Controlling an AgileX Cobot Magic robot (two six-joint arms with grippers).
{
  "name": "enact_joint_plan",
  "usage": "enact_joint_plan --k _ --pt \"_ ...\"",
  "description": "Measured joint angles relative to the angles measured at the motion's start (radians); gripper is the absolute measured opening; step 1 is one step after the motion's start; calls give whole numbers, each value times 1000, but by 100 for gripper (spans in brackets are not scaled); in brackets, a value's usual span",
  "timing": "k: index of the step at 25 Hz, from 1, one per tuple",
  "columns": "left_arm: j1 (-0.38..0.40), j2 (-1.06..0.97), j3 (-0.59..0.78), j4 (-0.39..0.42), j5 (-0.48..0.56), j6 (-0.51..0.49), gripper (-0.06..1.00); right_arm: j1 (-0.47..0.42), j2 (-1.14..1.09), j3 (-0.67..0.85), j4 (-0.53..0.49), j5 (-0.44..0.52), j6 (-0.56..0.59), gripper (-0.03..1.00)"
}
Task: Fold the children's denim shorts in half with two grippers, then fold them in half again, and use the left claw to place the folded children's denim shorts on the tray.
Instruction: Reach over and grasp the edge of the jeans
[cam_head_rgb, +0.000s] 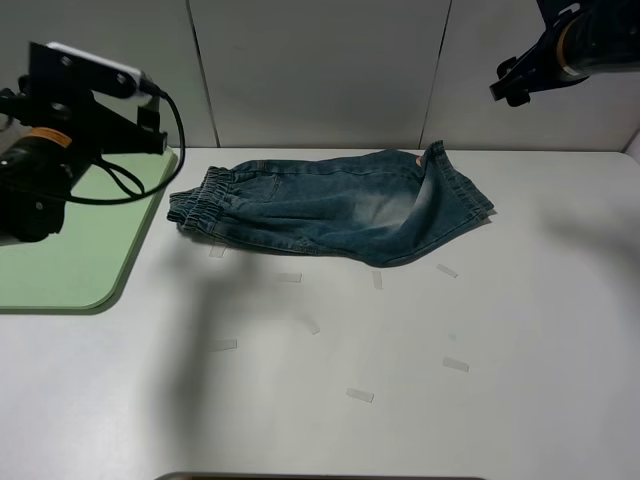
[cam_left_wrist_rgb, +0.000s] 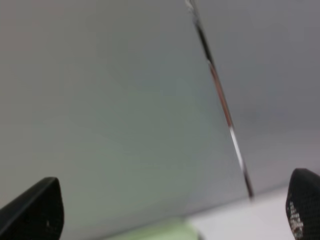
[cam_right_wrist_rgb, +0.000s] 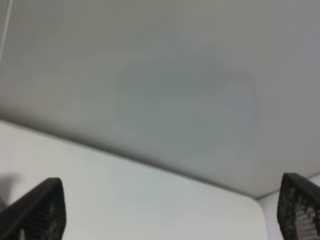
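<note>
The children's denim shorts (cam_head_rgb: 330, 208) lie on the white table at mid-back, doubled over. Their gathered waistband is on the left and the leg hems on the right. The pale green tray (cam_head_rgb: 85, 250) lies at the left edge with nothing on it. My left gripper (cam_head_rgb: 150, 130) hangs above the tray's back corner, well clear of the shorts. In the left wrist view the left gripper (cam_left_wrist_rgb: 170, 215) is open, nothing between its fingertips (cam_left_wrist_rgb: 37, 210). My right gripper (cam_head_rgb: 512, 82) is raised high at the back right. In the right wrist view it (cam_right_wrist_rgb: 170, 212) is open and holds nothing.
Several short pale tape strips (cam_head_rgb: 360, 395) are stuck to the table in front of the shorts. A grey panelled wall (cam_head_rgb: 320, 70) stands behind the table. A black cable (cam_head_rgb: 175, 120) loops off the left arm.
</note>
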Motion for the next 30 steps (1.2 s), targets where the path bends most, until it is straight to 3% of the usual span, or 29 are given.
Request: enact_joint_plan --k 3,6,9,16,23,30 --pt "0 -82 1 9 14 -56 88 0 -73 0 30 -52 0 64" --pt "0 -232 1 73 123 -117 88 0 -152 -1 79 -125 0 64" --pt "0 -384 1 112 300 -164 88 0 -224 -1 144 -192 0 64" --pt "0 -750 1 119 807 -189 88 7 -350 -1 300 -279 -4 64" --pt "0 -1080 1 118 1131 -197 88 110 -404 -1 320 -270 -119 64" --pt "0 -1383 1 132 1444 -235 88 297 -404 -1 323 -138 -278 64"
